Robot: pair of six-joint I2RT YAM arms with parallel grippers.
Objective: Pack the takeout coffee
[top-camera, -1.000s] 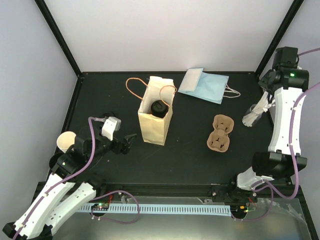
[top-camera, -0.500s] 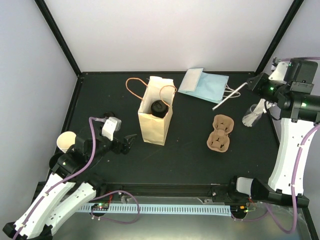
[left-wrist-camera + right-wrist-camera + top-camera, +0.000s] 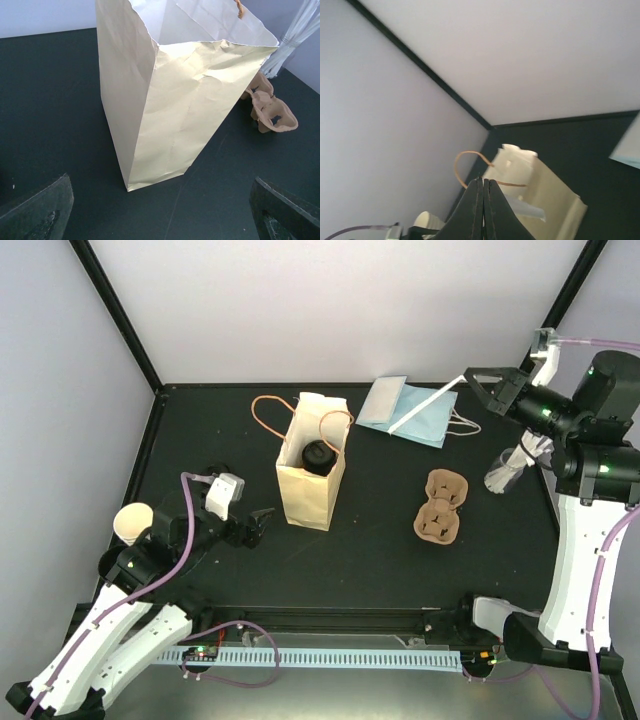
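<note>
The takeout coffee (image 3: 318, 455), of which only the round black lid shows, stands inside the upright tan paper bag (image 3: 310, 495). In the left wrist view the bag (image 3: 190, 100) fills the middle and hides the cup. My left gripper (image 3: 258, 525) rests low by the bag's near-left corner, open, with nothing between its fingers (image 3: 35, 210). High at the back right, my right gripper (image 3: 478, 388) is shut on a white straw (image 3: 425, 407) that slants down to the left over the flat blue bags. From the right wrist the straw (image 3: 522, 206) pokes out past the shut gripper (image 3: 483, 185).
A brown pulp cup carrier (image 3: 442, 507) lies right of the bag. Flat blue and white bags (image 3: 410, 425) lie at the back. A clear holder of straws (image 3: 510, 468) stands at the right edge. A stack of lidless cream cups (image 3: 131, 523) sits far left.
My right arm has lifted the straw out of the holder and swung it up and to the left, over the blue bags. The left arm has not moved.
</note>
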